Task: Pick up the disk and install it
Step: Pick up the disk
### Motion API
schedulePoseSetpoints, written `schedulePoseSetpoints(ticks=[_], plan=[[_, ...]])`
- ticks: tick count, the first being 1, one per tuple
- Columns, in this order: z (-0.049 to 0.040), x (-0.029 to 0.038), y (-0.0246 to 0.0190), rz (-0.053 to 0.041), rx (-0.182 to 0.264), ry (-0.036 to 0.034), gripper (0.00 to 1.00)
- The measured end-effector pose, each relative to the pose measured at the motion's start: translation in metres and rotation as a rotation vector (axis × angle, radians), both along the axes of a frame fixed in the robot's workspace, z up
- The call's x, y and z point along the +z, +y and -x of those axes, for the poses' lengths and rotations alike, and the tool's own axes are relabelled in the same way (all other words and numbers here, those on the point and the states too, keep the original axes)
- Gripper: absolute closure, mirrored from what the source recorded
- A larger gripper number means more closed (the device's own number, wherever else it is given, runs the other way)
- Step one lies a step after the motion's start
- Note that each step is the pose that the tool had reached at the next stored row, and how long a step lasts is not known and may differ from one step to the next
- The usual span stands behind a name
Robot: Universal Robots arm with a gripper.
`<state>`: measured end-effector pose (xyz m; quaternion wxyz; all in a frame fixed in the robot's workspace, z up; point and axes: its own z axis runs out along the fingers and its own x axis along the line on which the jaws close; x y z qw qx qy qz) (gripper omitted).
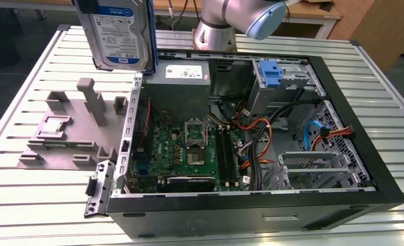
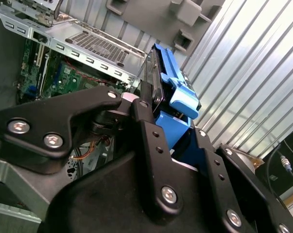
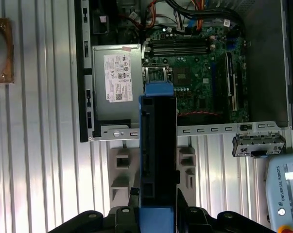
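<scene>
Tool: my tool (image 2: 171,133) is clamped on the blue carrier.
Disk: the disk (image 1: 120,33) hangs upright at the exterior view's upper left, over the case wall (image 1: 136,102).
Care: I'd carry it square, clear of the cables (image 1: 260,128).

The arm (image 1: 237,20) hangs raised, fingers (image 2: 153,145) clamped inward.

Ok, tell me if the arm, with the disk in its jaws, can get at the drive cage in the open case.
Probably yes. The case lies open upward and the drive cage looks uncovered; the cables run beside it, not across. The gripper hangs high above, jaws shut on the disk.
</scene>
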<state>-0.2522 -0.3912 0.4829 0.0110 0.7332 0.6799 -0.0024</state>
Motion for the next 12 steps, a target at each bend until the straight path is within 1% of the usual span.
schedulePoseSetpoints(ticks=[12], plan=[[-0.0281,-0.0001,-0.0007,0.0000,0.000,0.0000,0.63]])
